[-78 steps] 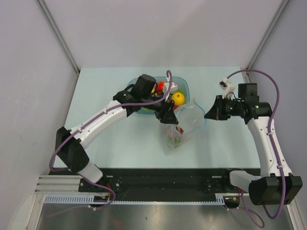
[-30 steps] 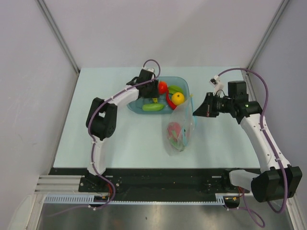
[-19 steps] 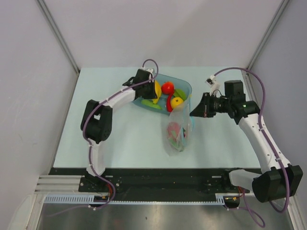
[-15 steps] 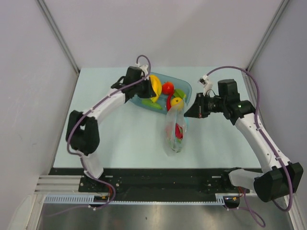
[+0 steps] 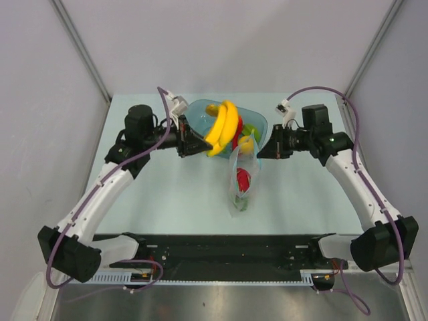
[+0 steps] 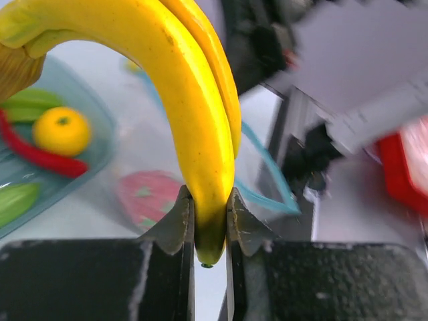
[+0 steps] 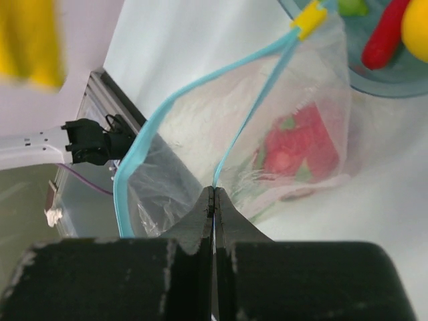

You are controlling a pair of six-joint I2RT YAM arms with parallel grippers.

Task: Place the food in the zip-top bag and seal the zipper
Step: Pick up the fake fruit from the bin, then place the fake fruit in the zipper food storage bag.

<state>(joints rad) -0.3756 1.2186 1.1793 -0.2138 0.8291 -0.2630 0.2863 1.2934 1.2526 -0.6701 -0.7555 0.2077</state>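
Note:
My left gripper [image 5: 195, 142] [image 6: 209, 215] is shut on the tip of a yellow banana [image 5: 224, 126] [image 6: 190, 100], held in the air over the tray's near edge, just left of the bag's mouth. The clear zip-top bag [image 5: 241, 190] [image 7: 281, 114] stands with its mouth raised. My right gripper [image 5: 261, 151] [image 7: 214, 194] is shut on one side of its blue zipper [image 7: 244, 130]; the other side [image 7: 144, 134] bows outward. A pink dragon fruit [image 5: 243, 179] [image 7: 297, 144] lies inside the bag. A yellow-orange citrus [image 6: 61, 130] and a red chili [image 6: 40, 157] stay in the tray.
The blue-green tray [image 5: 198, 114] [image 7: 374, 81] sits at the back centre, right behind the bag, with green vegetables [image 6: 17, 200] in it. A yellow slider [image 7: 309, 19] sits at the zipper's far end. Both arms reach inward over the table's middle.
My left gripper closed on the banana in the tray and lifted it out, bringing it toward the front, near the bag's mouth. My right gripper drew the bag's mouth a little leftward, so the bag stands narrower.

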